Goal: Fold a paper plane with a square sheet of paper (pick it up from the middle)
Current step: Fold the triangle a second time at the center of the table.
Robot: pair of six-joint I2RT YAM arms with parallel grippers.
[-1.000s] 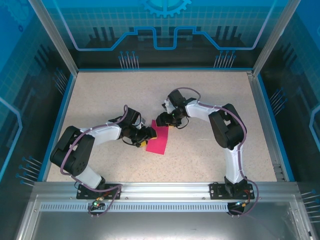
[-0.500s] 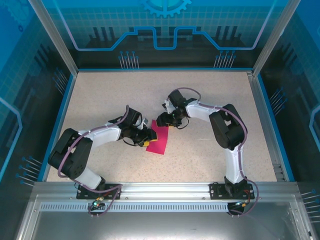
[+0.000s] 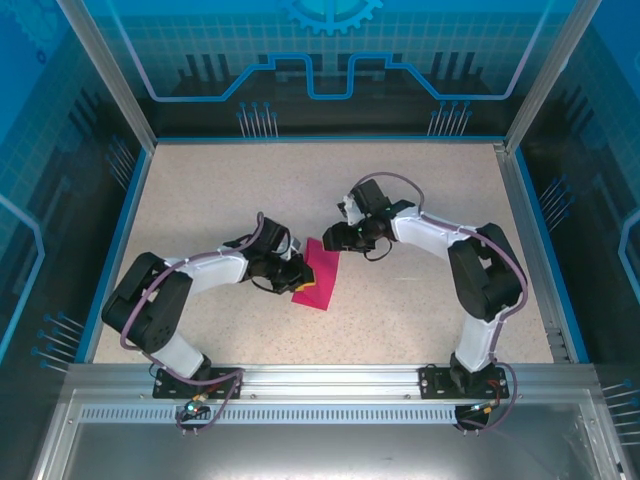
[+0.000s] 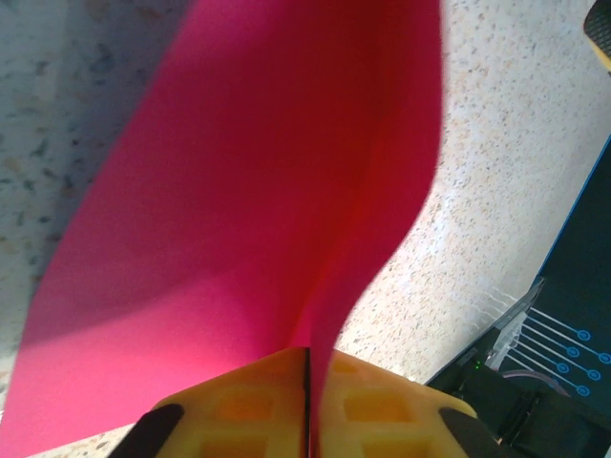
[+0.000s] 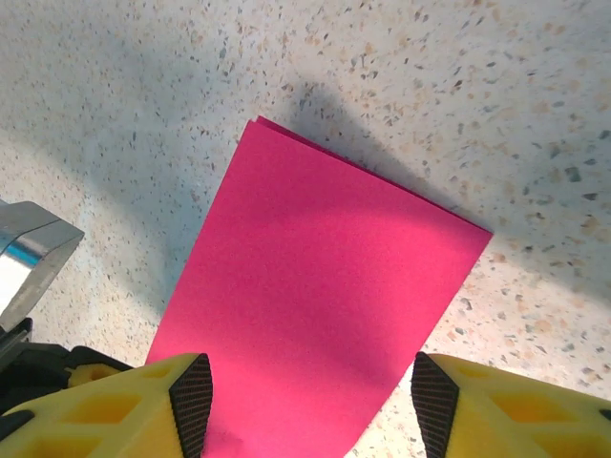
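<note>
Your pink sheet of paper (image 3: 318,281) lies near the middle of the bench (image 3: 430,190), a little left of centre, between the two arms. From above it reads as a narrow rectangle rather than a square, its long side running from far to near with a slight tilt.

Your left pincer (image 3: 296,276) comes in from the left and sits at the left edge of the paper. In the left wrist view, that pincer (image 4: 307,382) is clamped tight on the paper (image 4: 239,191): the two yellow pads meet with only a thin dark line between them. The sheet runs up into that line as a raised ridge, and its right side bows up off the bench.

Your right pincer (image 3: 336,239) hangs just over the far end of the paper. In the right wrist view, this pincer (image 5: 305,410) stands wide and holds nothing, with one yellow finger (image 5: 143,405) at each side of the sheet (image 5: 325,277). There the paper lies flat, and its far edge shows two layers stacked.
</note>
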